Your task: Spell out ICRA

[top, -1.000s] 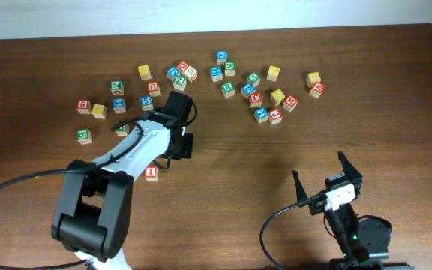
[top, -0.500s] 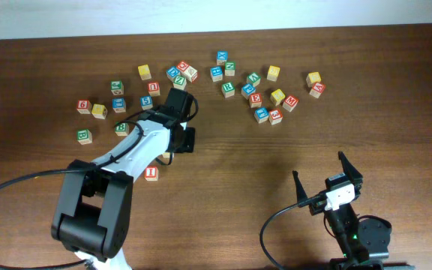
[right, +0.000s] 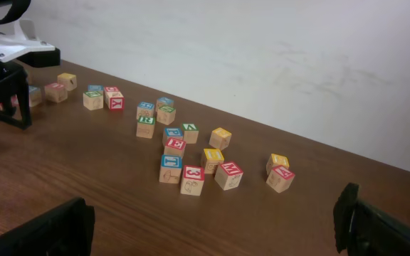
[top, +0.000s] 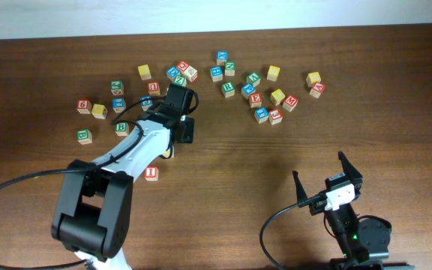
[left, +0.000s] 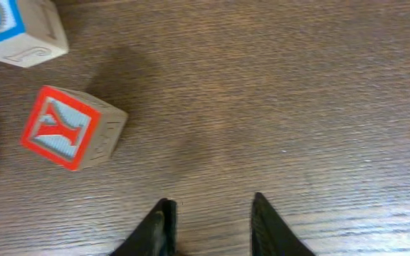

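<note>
The left gripper [left: 211, 202] has its fingers [left: 156, 229] parted narrowly, with only bare table [left: 312, 99] between them, so it carries nothing. Within the last second it has drawn away from the I block [top: 151, 173]. That block now lies behind it, toward the arm's base, close to a yellow block and unmoved. The gripper has advanced toward the near cluster [top: 173, 73] of blocks. Judged from this, the I is already set down as the first letter and the arm is going for a C.

Just ahead and left of the fingertips sits the Y block [left: 71, 128], slightly turned. Beyond it, a blue block [left: 16, 28] shows a curved letter cut by the frame edge, so whether it is the C cannot be told. A second cluster [top: 256, 97] lies well off to the gripper's right. The right gripper [top: 319, 171] rests spread wide, empty and unchanged, far from every block.

Materials: the blocks are pale wooden cubes with square edges. Their top faces carry a printed letter inside a coloured border, and their side faces a faint incised outline. The table is dark brown wood with fine straight grain and a low sheen. The fingers are matte black and taper toward the tips.
</note>
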Robot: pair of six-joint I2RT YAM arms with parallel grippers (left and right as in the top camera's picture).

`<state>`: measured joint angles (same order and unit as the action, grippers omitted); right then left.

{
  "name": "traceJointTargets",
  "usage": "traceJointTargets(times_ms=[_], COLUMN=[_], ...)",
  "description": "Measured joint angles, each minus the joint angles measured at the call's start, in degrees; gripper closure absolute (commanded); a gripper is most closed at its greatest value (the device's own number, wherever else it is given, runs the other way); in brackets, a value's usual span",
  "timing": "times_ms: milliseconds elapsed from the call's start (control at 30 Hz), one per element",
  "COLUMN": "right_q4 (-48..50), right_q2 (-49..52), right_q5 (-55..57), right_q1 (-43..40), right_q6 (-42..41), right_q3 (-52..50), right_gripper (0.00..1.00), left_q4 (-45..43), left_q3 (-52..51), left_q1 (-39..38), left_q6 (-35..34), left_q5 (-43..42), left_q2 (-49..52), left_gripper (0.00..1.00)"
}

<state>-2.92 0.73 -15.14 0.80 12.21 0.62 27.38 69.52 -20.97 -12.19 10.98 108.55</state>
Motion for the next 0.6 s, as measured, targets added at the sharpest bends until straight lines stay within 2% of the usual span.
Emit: traceJointTargets(times_ms=[67,167,500,600], right_q4=[0.00,0.00,0.00,0.00], right_q2=[0.00,0.00,0.00,0.00], right_q5=[0.00,-0.02,-0.02,0.00], right_q1=[0.00,0.00,0.00,0.00], right_q6=[0.00,0.00,-0.04,0.00], right_q3=[0.00,0.00,0.00,0.00], right_gripper=[0.01,0.02,0.02,0.02], left_q4=[0.04,0.24,3.98,5.20], left_q3=[0.00,0.00,0.00,0.00], left_q1=[0.00,0.00,0.37,1.27], left_q6=[0.15,0.15,-1.42,-3.67], left_q5=[0.63,1.29,3.50,4.09], left_q2=[0.00,0.00,0.00,0.00], left_gripper=[0.61,0.53,0.54,0.50])
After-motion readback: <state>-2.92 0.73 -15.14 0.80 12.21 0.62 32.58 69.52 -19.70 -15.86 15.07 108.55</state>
